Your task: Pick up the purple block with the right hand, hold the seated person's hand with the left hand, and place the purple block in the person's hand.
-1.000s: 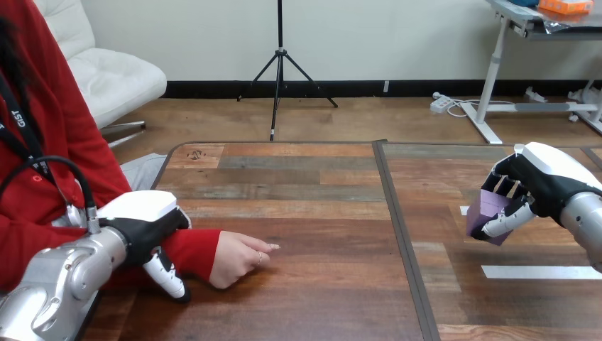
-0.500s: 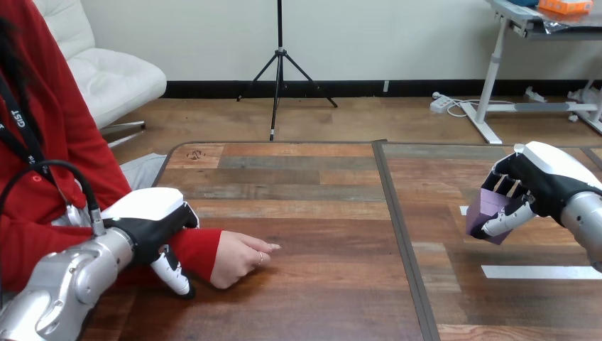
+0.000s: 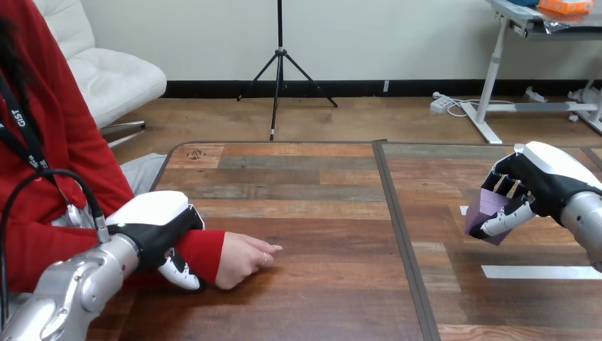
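My right hand (image 3: pixel 543 181) is at the table's right side, shut on the purple block (image 3: pixel 488 208); fingers wrap its top and the thumb presses its lower face. The person's hand (image 3: pixel 245 259) rests on the table (image 3: pixel 305 213) at the left, loosely curled, its red sleeve (image 3: pixel 206 252) reaching the wrist. My left hand (image 3: pixel 157 229) lies over that sleeve just behind the wrist, with the thumb (image 3: pixel 181 273) curled against the sleeve's near side. The fingers on the far side are hidden.
White tape strips (image 3: pixel 539 271) lie on the right half of the table below the block. A dark seam (image 3: pixel 397 234) runs front to back between the two tabletops. The person's torso is at the left edge.
My left hand has slid right along the red sleeve toward the wrist, and its thumb has curled in against the sleeve. The right hand and the block have stayed put.
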### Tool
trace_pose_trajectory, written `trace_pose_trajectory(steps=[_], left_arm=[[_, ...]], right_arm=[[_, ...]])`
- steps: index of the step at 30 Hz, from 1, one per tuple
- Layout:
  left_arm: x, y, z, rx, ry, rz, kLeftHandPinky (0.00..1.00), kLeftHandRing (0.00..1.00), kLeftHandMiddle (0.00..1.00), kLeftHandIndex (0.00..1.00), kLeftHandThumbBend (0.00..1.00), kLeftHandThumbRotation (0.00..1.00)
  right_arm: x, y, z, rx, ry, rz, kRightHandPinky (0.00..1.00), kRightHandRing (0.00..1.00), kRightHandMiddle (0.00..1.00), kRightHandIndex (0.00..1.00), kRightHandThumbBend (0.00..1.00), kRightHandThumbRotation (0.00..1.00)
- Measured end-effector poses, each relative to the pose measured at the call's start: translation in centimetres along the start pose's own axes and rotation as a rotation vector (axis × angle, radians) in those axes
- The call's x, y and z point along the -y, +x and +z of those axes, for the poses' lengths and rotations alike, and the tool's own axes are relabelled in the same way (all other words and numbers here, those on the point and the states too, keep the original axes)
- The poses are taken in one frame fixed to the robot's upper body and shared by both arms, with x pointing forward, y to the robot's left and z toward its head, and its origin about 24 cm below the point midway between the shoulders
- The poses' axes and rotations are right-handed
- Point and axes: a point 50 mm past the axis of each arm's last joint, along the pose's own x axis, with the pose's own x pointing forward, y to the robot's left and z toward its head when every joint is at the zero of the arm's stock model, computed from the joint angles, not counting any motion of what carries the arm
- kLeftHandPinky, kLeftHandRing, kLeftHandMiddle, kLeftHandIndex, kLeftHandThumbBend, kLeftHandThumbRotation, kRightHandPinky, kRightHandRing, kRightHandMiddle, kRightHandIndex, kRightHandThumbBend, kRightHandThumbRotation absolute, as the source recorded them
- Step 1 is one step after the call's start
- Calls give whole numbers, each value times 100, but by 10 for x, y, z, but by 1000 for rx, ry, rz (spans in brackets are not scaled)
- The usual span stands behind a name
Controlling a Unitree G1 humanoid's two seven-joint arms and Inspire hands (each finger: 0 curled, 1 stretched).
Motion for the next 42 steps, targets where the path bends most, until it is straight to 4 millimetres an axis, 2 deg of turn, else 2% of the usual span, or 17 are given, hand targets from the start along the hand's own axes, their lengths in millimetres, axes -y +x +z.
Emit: trace_pose_trajectory(steps=[9, 28, 42], left_arm=[[5, -1, 0, 2, -10, -3, 16, 21, 28, 29, 62, 0], [9, -5, -2, 1, -66, 37, 16, 21, 29, 29, 54, 0], [10, -11, 0, 20, -109, 63, 17, 22, 30, 31, 58, 0]], right_arm=[[0, 0, 1, 6, 0, 0, 41, 46, 51, 49, 73, 0], [0, 0, 0, 4, 0, -1, 41, 47, 51, 50, 71, 0], [0, 0, 0, -6, 8, -3, 38, 44, 49, 50, 71, 0]])
